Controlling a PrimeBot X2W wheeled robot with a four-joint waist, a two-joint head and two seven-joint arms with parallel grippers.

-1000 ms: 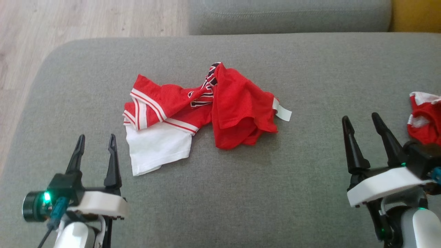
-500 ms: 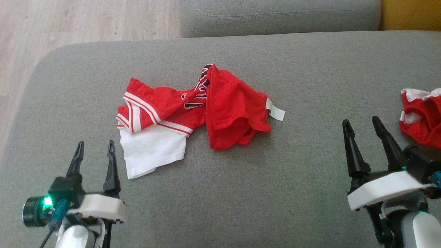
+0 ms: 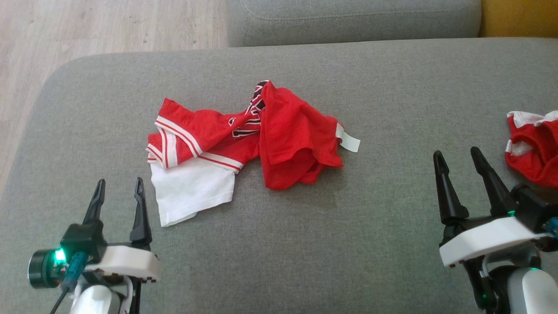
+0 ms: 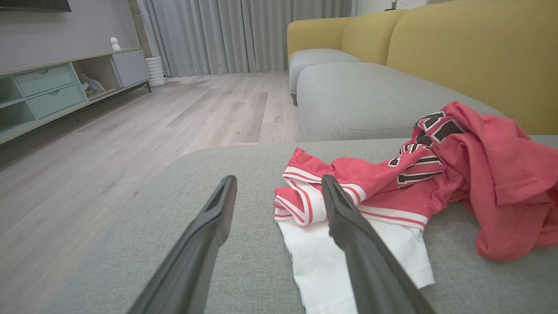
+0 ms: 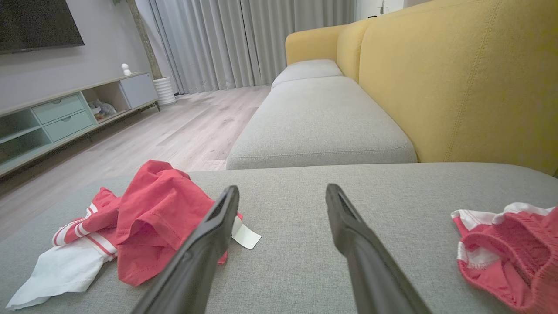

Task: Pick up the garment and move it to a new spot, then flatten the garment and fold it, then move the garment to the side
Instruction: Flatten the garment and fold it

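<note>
Both arms rest low at the near edge of the grey sofa seat [image 3: 279, 253], forearms rising from the bottom of the head view and fingers pointing away from the robot across the cushion. The left gripper [image 3: 120, 180] hangs just above the fabric with its two dark fingers spread wide and nothing between them. Its right finger stands near the white panel of the garment [image 3: 287, 135] without touching it. The right gripper [image 3: 456, 151] is held the same way, fingers parted and empty, tilted slightly to the left and well apart from the garment. A second red and white piece of clothing [image 3: 534, 148] lies just beyond it at the right edge. The garment lies crumpled in the middle of the seat: red mesh bunched on the right with a white label [image 3: 350, 142] sticking out, striped trim and the white panel on the left. Against the picture of a second ago the whole head view has shifted, so the camera has moved, and more of the second piece now shows. The garment keeps the same folds, and both grippers stay as wide open as before — neither has closed in on the cloth.
</note>
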